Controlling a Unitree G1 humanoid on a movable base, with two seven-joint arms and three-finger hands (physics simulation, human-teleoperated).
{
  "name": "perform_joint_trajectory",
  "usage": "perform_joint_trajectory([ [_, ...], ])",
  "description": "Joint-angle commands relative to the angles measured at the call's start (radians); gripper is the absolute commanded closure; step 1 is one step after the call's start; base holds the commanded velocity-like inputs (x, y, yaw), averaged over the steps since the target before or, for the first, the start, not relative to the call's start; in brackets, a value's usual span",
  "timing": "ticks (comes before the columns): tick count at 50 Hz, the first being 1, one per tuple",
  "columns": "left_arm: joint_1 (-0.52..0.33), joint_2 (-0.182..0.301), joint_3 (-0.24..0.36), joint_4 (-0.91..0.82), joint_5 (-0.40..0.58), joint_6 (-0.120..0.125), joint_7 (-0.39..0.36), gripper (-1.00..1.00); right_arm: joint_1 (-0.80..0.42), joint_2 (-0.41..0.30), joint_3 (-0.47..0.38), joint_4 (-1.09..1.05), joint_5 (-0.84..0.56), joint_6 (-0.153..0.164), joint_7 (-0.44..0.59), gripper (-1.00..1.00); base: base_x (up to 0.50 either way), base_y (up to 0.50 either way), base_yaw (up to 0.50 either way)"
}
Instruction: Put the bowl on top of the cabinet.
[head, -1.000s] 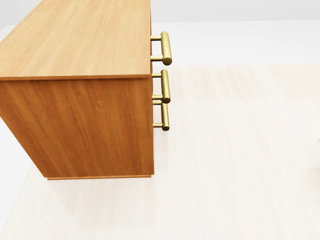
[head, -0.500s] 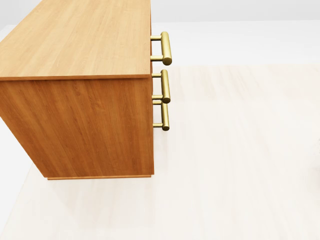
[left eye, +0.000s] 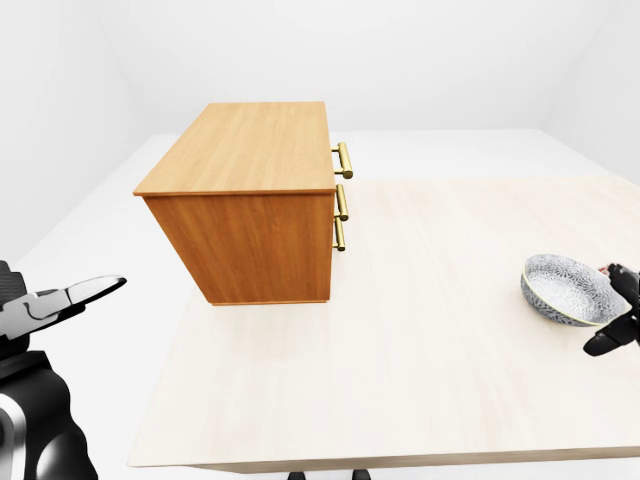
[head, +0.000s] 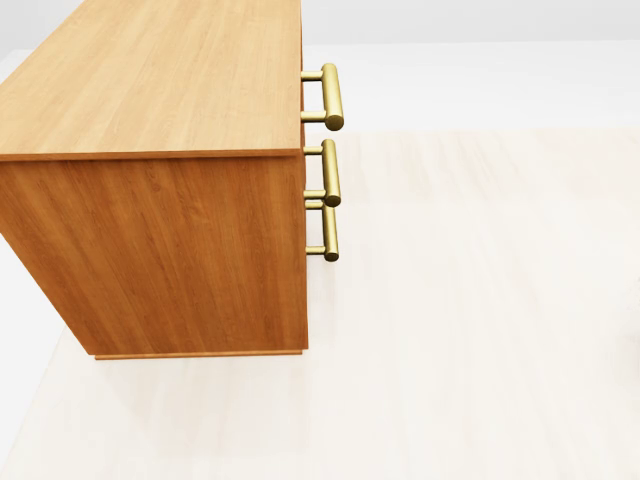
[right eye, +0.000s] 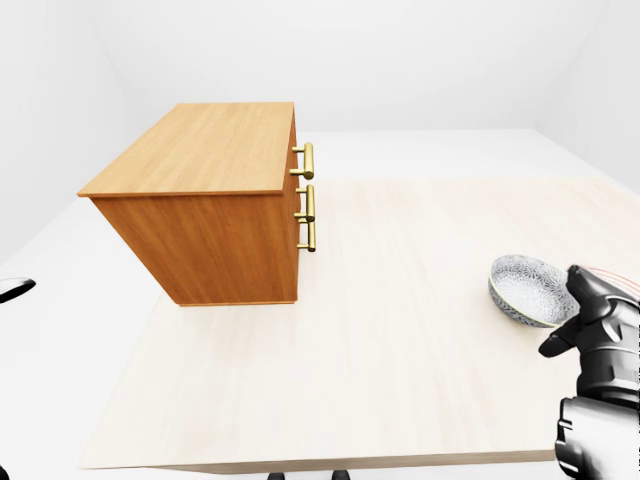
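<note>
Left-eye view — bowl (left eye: 568, 288) right, cabinet (left eye: 250, 200) left

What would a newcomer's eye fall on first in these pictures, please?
The wooden cabinet, with brass handles on its right face, dominates the upper left of the pale table. Next is the patterned bowl on the table at the right of the left-eye view, the right hand at its right rim. The left hand hovers off the table at far left.

Bright, even light from overhead, sharp edge to edge! The cabinet (left eye: 250, 180) top glows, its side darker, faint shadow at its foot, well left of the fingers (left eye: 608, 338) of the right hand (right eye: 600, 320).
</note>
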Motion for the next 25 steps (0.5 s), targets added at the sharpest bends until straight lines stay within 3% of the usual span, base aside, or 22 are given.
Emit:
perform_joint_trajectory([
  [1,0.001,-0.002,-0.002,0.001,0.002,0.000,-0.002,-1.00,-0.060,0.014,0.010,-0.010,-0.046,0.000,0.011,-1.00,0.00,0.00,0.00],
  [25,0.002,-0.006,-0.007,0.007,0.007,0.000,-0.006,-1.00,-0.164,0.109,0.031,0.011,-0.072,0.000,0.001,-1.00,0.00,0.00,0.00],
])
